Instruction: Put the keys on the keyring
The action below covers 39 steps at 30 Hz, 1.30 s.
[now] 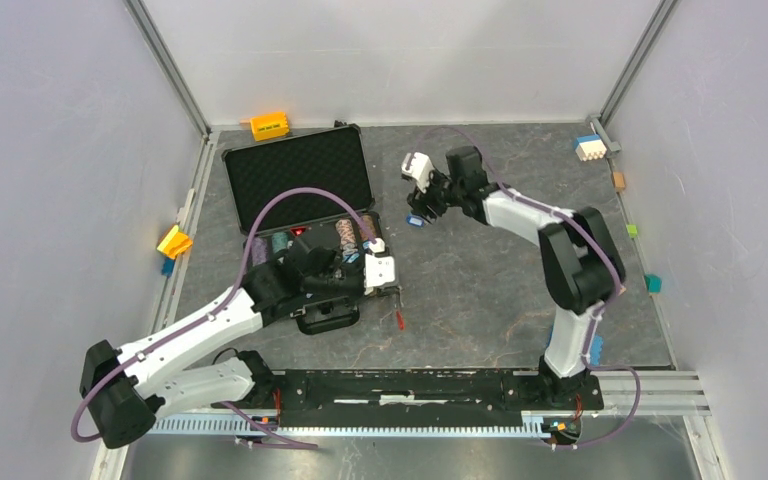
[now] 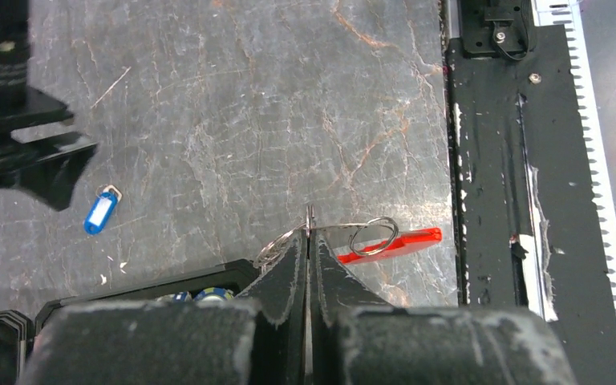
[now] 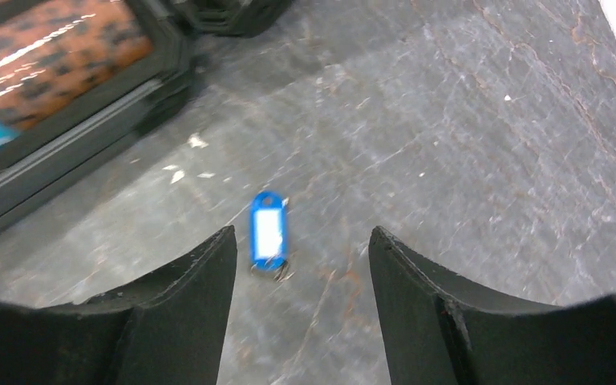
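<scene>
Left pincer [image 2: 310, 241]: jaws pressed together, gripping the silvery rings of the keyring [image 2: 405, 239].
Keyring: by the near right corner of the black case [image 1: 300, 175], its red strip pointing toward the bench's [image 3: 489, 160] near edge.
Right pincer [image 3: 301, 237]: jaws spread wide, holding nothing, above the blue-tagged key [image 3: 268, 233].
Blue-tagged key: flat on the bench toward the far edge, right of the case.

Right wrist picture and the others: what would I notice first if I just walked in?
A bright blue key lies on the grey table, framed by the wide-open right gripper. In the left wrist view, the left gripper pinches the silvery keyring, its red strip sticking out sideways.
</scene>
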Each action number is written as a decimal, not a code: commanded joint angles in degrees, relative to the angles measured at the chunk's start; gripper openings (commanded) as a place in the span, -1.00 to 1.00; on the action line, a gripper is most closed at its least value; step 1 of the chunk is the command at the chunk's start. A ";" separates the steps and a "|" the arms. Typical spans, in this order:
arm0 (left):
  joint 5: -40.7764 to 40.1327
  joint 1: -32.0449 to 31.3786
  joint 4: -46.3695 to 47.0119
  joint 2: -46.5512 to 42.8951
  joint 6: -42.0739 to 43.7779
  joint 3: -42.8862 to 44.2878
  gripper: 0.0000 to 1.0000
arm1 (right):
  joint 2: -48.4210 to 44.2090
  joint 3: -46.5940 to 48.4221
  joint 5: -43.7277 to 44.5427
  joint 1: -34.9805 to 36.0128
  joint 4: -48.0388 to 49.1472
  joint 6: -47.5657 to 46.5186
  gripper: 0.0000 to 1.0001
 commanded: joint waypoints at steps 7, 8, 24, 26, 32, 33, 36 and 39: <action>2.28 0.30 -3.06 -1.40 1.11 3.30 -0.96 | 17.62 22.53 -3.88 -2.33 -20.76 -8.48 0.35; 2.24 0.30 -3.15 -1.16 1.21 3.42 -0.96 | 17.99 22.64 -4.31 -2.60 -21.23 -9.05 0.36; 2.26 0.30 -3.60 0.01 1.78 4.05 -0.96 | 21.67 25.02 -10.21 -4.36 -29.85 -14.58 0.16; 2.15 0.30 -3.39 -0.05 1.95 3.88 -0.95 | 20.71 23.79 -10.89 -4.63 -29.61 -14.65 0.16; 2.17 0.30 -3.00 -0.50 1.87 3.35 -0.95 | 18.97 21.21 -11.68 -5.50 -29.82 -15.35 0.14; 2.09 0.30 -2.92 -0.60 1.81 3.26 -0.96 | 18.81 21.03 -12.04 -5.72 -29.97 -15.54 0.13; 1.99 0.30 -2.65 -0.59 1.83 3.25 -0.95 | 18.91 20.89 -13.24 -6.00 -30.67 -15.89 0.03; 1.82 0.32 -2.50 -0.54 1.73 3.22 -0.96 | 18.86 20.71 -14.35 -6.13 -30.92 -15.90 -0.17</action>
